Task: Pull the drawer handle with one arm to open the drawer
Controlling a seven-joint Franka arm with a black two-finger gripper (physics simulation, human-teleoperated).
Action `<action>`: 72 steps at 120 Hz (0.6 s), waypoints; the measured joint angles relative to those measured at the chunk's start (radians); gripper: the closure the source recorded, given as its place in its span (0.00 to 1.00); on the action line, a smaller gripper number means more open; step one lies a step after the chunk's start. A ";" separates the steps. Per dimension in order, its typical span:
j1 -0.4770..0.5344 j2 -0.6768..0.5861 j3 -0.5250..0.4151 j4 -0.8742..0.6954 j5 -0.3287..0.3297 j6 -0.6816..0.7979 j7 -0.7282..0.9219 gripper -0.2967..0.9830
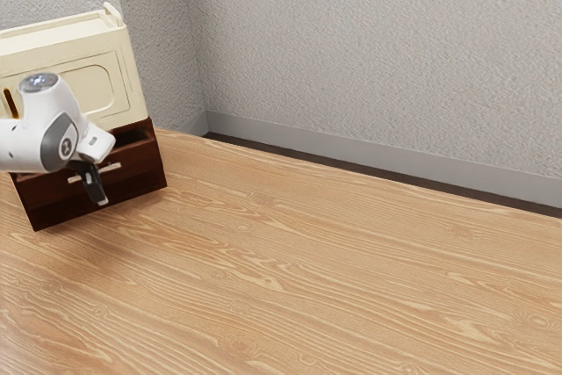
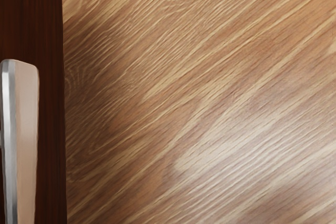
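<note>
In the exterior view the black gripper [image 1: 95, 188] points down in front of the dark brown drawer [image 1: 140, 170], across the middle of its silver handle [image 1: 110, 168]. The handle's two ends show on either side of it; whether it touches the handle is unclear. A dark hollow shows behind the top edge of the drawer's front, so the drawer stands partly out. In the wrist view the handle [image 2: 27, 140], a pale bar with a shiny edge, lies along the dark drawer front [image 2: 51, 45].
A cream cabinet body [image 1: 132, 85] rises above the drawer, partly behind the arm. The wooden table [image 1: 307, 261] extends from the drawer's front toward the exterior view's right. Grey textured walls [image 1: 378, 50] stand behind it.
</note>
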 joint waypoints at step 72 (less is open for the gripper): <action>-0.057 -0.118 -0.001 -0.136 0.000 0.018 -0.025 0.25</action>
